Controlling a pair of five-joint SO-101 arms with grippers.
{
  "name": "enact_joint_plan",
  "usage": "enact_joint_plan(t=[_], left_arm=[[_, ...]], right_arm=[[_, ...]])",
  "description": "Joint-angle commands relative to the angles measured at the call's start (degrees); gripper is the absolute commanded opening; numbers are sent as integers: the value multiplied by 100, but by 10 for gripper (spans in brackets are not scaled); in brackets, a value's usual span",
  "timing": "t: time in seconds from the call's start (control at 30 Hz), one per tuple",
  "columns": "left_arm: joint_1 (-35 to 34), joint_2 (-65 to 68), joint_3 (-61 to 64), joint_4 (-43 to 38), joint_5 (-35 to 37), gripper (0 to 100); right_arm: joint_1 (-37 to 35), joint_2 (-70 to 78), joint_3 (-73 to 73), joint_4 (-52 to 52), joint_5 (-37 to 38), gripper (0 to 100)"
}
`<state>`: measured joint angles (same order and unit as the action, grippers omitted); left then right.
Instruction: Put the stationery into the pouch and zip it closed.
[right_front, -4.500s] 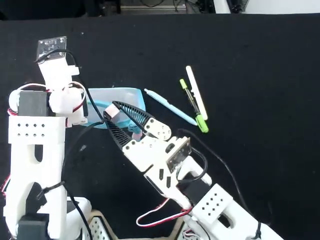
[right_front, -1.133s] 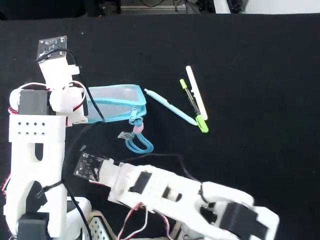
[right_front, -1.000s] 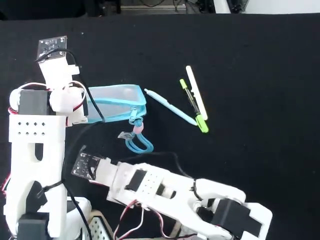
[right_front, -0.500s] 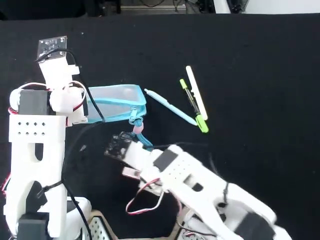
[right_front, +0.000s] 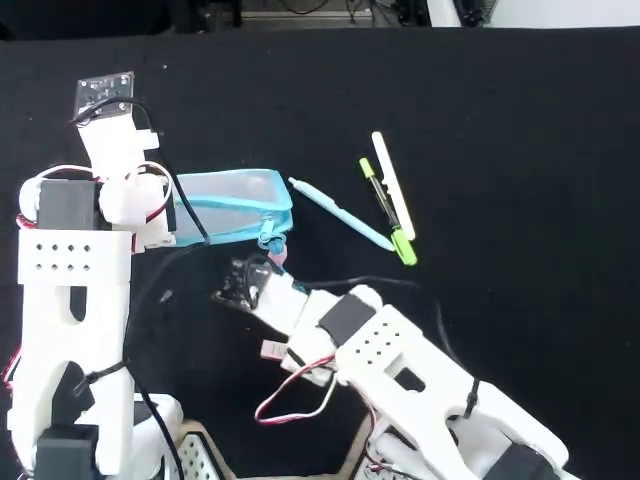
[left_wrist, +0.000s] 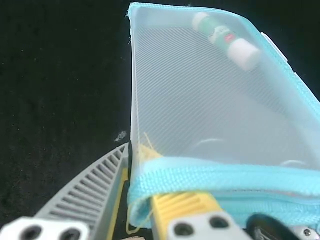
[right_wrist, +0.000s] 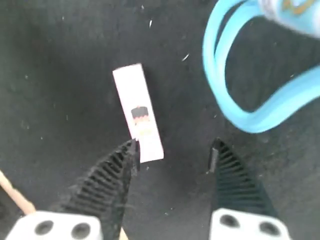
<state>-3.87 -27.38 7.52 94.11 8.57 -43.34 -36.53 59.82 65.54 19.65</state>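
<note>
Eraser, perhaps, by right pincer

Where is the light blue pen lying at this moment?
In the high view the light blue pen lies slantwise just right of the pouch, one tip near the pouch's corner, the other end close by the green marker.

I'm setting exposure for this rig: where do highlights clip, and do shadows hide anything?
High view: white arms glare against the black table; pens stand out. Left wrist view: pouch evenly lit, glue stick showing through. Right wrist view: tag bright, no shadow hiding it.
</note>
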Motion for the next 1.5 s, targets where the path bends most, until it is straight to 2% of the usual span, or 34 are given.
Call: enact_joint_plan(t=[0.0,0.17,0.4,0.63,0.73,0.83,0.97,1.23,1.47], left_arm=[[-4,70,-154,44,-44,30],[-4,70,-154,44,-44,30],[-4,70,-154,44,-44,30],[-4,70,-154,44,-44,30],[-4,70,-154,44,-44,30],[-4,70,-154,44,-44,30],[-4,70,-154,44,-53,30],[-4,70,-154,44,-53,30],[-4,70,-154,44,-53,30]], right_arm=[[-281,57,-312,-246,-79,208],[-765,927,-365,-712,-79,208],[-791,2334,-787,-1407,-35,205],[-782,3037,-1446,-1398,-35,204],[-782,3090,-1552,-1398,-35,149],[-782,3090,-1560,-1398,-53,24],[-747,3081,-1587,-1134,-79,8],[-53,1868,-1859,70,-44,11],[-114,-233,-2185,1240,-79,11]])
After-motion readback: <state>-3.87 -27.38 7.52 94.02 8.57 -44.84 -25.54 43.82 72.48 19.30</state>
